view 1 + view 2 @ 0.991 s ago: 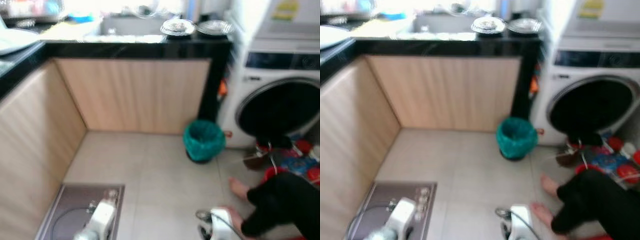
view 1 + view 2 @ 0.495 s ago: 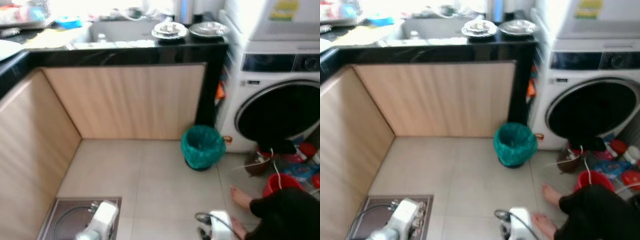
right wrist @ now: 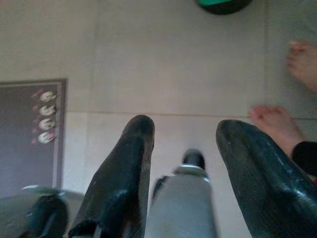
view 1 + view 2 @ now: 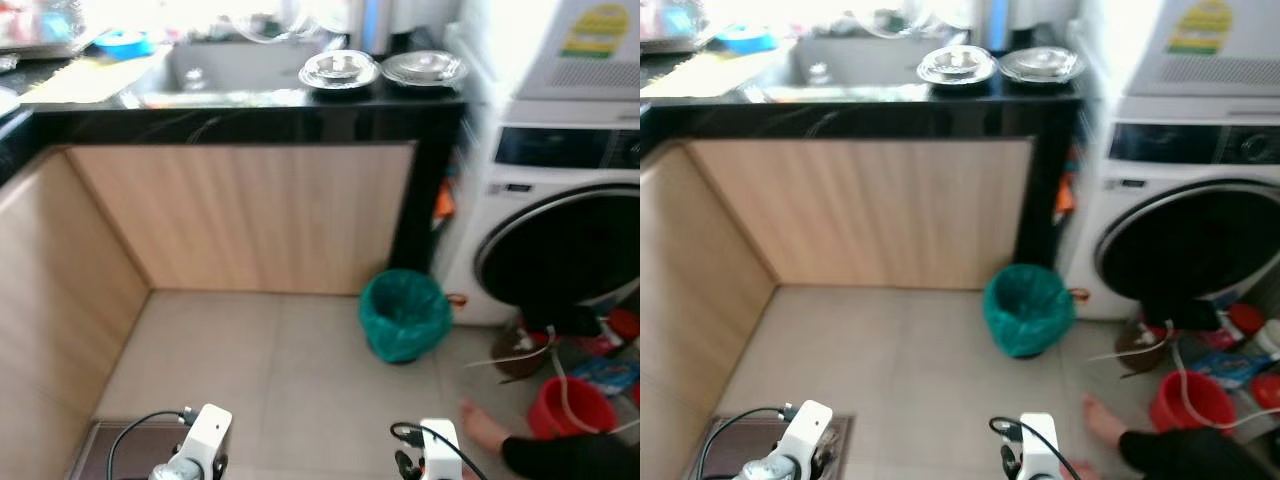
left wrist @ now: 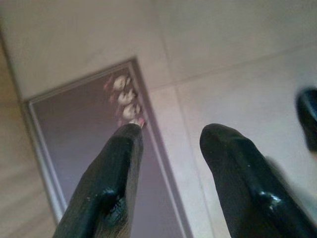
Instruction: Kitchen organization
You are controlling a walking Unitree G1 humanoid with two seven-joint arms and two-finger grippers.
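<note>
Both my grippers hang low, released and empty: left gripper (image 5: 171, 173), right gripper (image 3: 185, 163). The two metal bowls (image 4: 340, 70) sit far ahead on the desk (image 4: 250, 100). I'd approach slowly, skirting the green bin (image 4: 405, 315) and the person's foot (image 4: 1102, 418).

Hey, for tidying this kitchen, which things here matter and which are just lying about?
Likely part of the job:
two steel dishes on the black counter
sink
mat on the floor

Just lying about:
green bin
washing machine
red bucket
person's foot
</note>
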